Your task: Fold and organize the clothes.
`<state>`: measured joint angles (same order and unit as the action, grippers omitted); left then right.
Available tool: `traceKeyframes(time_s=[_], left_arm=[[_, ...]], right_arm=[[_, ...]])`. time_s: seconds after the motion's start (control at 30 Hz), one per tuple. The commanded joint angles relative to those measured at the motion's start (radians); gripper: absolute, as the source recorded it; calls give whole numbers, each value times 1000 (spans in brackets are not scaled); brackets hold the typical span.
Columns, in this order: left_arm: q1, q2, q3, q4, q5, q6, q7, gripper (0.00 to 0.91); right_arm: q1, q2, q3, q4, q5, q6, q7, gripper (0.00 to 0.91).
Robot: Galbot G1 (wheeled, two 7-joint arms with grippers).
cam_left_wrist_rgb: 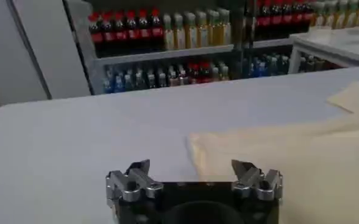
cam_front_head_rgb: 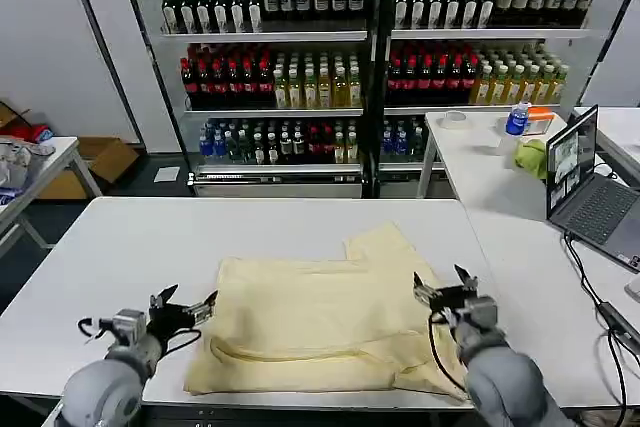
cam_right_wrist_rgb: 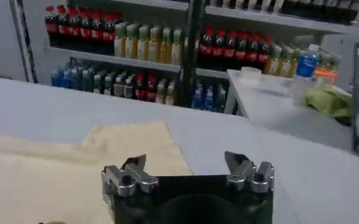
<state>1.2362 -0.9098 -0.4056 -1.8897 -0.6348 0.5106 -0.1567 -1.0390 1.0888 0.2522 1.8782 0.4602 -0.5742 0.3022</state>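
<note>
T-shirt (cam_front_head_rgb: 330, 322) lies spread on the white desk (cam_front_head_rgb: 140, 247), toward the near edge and a bit right of centre, partly folded: body flattened into a rough rectangle, one sleeve (cam_front_head_rgb: 385, 244) sticking out toward the far right, a fold crease running along the near hem. Left gripper (cam_front_head_rgb: 184, 311) hovers just off the shirt's left edge near the desk's near-left corner, jaws spread, holding nothing; the left wrist view shows the fingers (cam_left_wrist_rgb: 136, 176) apart with the cloth edge (cam_left_wrist_rgb: 258, 152) ahead of them. Right gripper (cam_front_head_rgb: 447, 292) sits over the shirt's right side near the near-right area, jaws spread too, empty; in the right wrist view the sleeve flap (cam_right_wrist_rgb: 133, 140) lies just ahead of it. Step in hand, as I read it: between folds, both arms lining up for the next grasp. Next move likely needs each pincer to drop onto its cloth edge, pinch a single layer cleanly, and lift together so the fold lands square. The protruding sleeve probably needs tucking in first.
</note>
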Motion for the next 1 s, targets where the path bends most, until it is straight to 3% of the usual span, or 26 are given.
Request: traceKeyframes(time_s=[0.03, 0.4, 0.93, 1.0], left_arm=[[-287, -3, 195, 238, -20, 10, -7, 907], [-385, -39, 263, 354, -16, 8, -5, 907], [-422, -55, 279, 408, -26, 16, 9, 887], [-420, -56, 281, 409, -26, 16, 16, 252]], right_arm=[[279, 64, -120, -299, 26, -4, 7, 907], [343, 161, -130, -494, 0, -4, 3, 907], [357, 198, -135, -541, 1, -5, -4, 907], [356, 199, -137, -547, 2, -5, -5, 907]])
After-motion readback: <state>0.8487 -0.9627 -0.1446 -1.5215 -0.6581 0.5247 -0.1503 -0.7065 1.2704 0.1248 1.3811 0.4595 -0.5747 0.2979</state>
